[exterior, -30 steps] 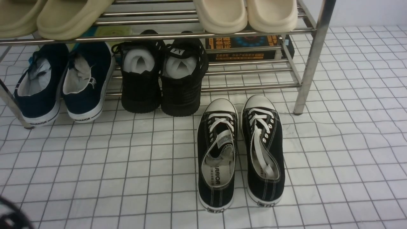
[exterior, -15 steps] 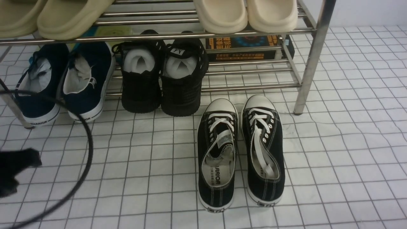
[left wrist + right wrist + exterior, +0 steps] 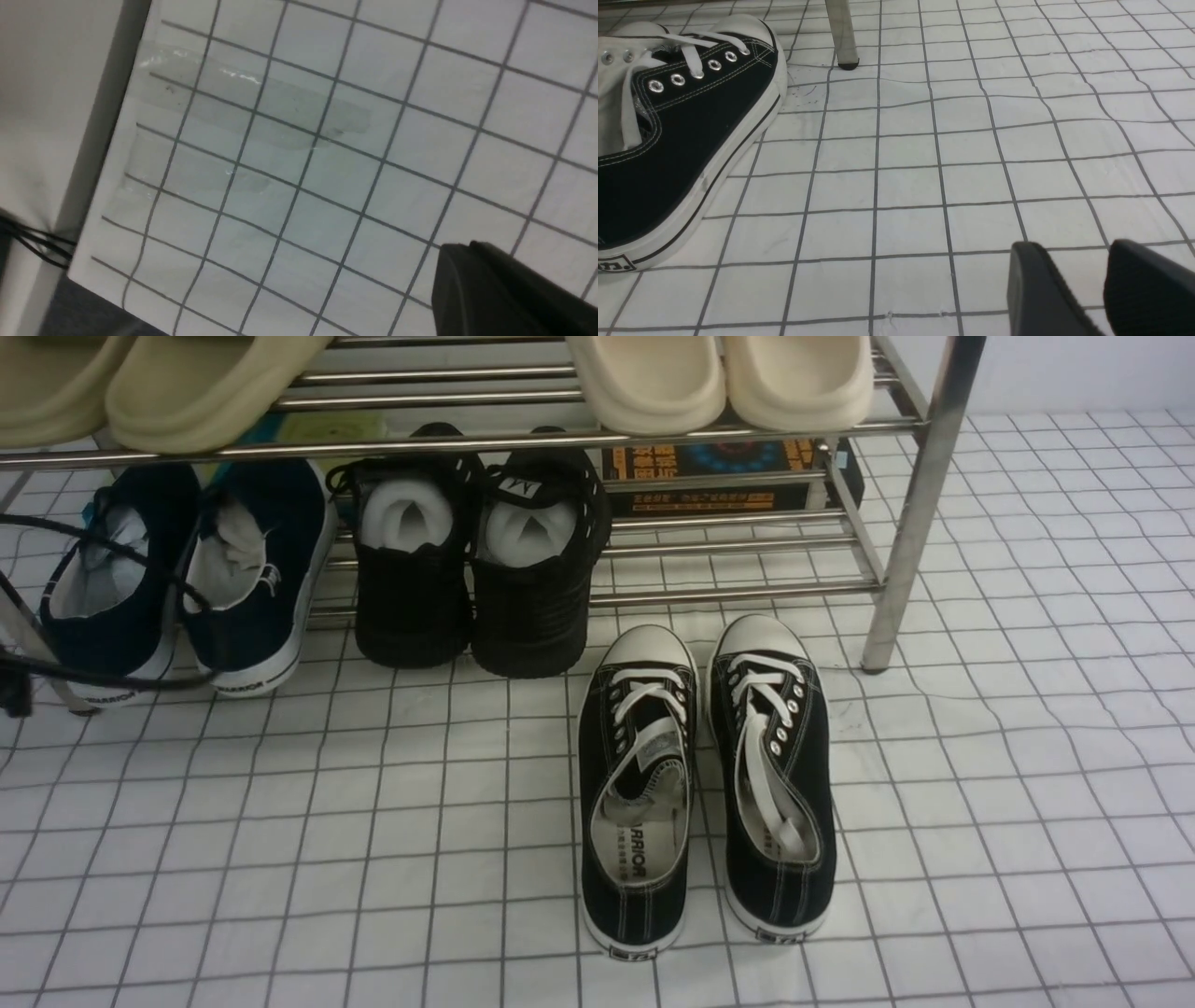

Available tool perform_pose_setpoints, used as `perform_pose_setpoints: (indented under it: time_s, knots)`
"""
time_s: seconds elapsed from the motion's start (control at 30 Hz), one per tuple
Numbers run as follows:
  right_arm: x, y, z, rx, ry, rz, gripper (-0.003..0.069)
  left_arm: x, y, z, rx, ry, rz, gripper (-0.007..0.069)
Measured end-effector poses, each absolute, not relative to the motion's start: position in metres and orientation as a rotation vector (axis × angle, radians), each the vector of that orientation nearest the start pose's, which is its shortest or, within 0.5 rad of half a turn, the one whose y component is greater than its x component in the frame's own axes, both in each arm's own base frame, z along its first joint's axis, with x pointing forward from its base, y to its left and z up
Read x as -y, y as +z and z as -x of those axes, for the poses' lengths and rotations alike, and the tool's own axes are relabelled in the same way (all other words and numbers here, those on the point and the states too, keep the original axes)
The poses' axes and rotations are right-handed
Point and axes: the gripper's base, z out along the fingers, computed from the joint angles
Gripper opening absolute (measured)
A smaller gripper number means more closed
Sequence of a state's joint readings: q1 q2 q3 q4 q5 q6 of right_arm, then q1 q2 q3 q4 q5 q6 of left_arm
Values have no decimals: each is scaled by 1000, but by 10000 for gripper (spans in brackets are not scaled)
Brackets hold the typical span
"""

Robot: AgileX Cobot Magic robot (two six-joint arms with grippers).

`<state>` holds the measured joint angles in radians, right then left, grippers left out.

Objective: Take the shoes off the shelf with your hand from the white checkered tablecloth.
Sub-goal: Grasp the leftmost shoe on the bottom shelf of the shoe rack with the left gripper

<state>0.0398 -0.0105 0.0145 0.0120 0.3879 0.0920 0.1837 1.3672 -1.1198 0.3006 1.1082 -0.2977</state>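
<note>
Cloth (image 3: 327,163) fills most of the view: white, thin dark grid, lying flat. A strip of clear tape (image 3: 261,107) lies across several squares, glinting at one end near the cloth's edge. A grey strip (image 3: 98,126) runs along that edge, with a pale surface (image 3: 42,93) beyond. Thin black cables (image 3: 32,238) cross the strip. Left gripper (image 3: 504,294): two dark fingers in view, over the cloth.

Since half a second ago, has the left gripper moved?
Yes. The left gripper went forward, from bare tablecloth to the shelf's front left post, beside the navy shoes.
</note>
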Motion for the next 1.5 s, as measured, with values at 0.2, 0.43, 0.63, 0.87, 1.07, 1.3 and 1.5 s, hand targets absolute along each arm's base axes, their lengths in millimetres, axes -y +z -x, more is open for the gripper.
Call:
perform_pose_setpoints:
  time_s: [0.2,0.43,0.63,0.87,1.07,1.3,1.5]
  knots:
    - [-2,174,-52,-1876,103,-56,239,-110,299,-243,-2629,-6,959,15]
    - [-2,174,-52,-1876,103,-56,239,-98,308,-264,-2417,-299,977,39]
    - [-2,174,-52,-1876,103,-56,239,-86,317,-284,-2261,-298,871,157]
    - [-2,174,-52,-1876,103,-56,239,-92,299,-309,-2181,-309,901,375]
    - [-2,174,-52,-1876,103,-56,239,-96,275,-326,-2207,-346,925,433]
    - [-2,174,-52,-1876,103,-56,239,-100,260,-343,-2208,-366,930,435]
    - [-2,174,-52,-1876,103,-56,239,-107,248,-362,-2203,-382,958,431]
